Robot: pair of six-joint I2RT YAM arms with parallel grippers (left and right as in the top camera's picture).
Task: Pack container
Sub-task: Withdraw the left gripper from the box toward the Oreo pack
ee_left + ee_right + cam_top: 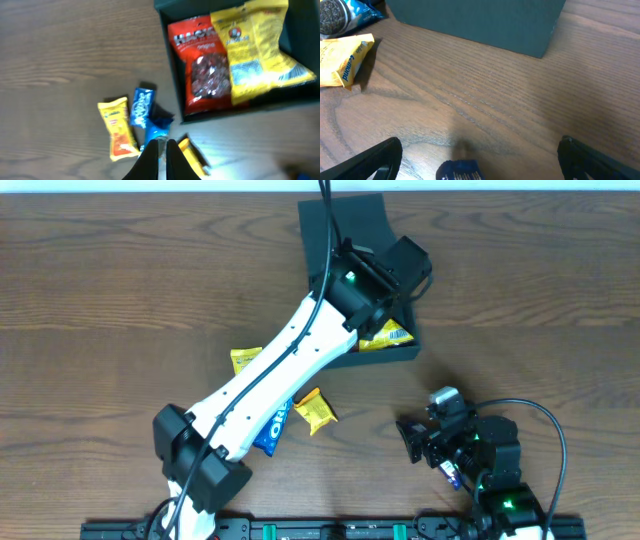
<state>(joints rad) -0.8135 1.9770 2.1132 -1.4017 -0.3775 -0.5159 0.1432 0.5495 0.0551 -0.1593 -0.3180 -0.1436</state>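
Container (pixel 365 220) sits open at the far side of the table (pixel 100 280), a red packet (pixel 202 65) and a yellow packet (pixel 255 45) inside. Left jaws over it are pressed together, empty. Right jaws are spread wide

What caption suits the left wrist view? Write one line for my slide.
Shut left gripper in foreground; loose snack packets lie beside the container, which holds a red packet and a yellow packet.
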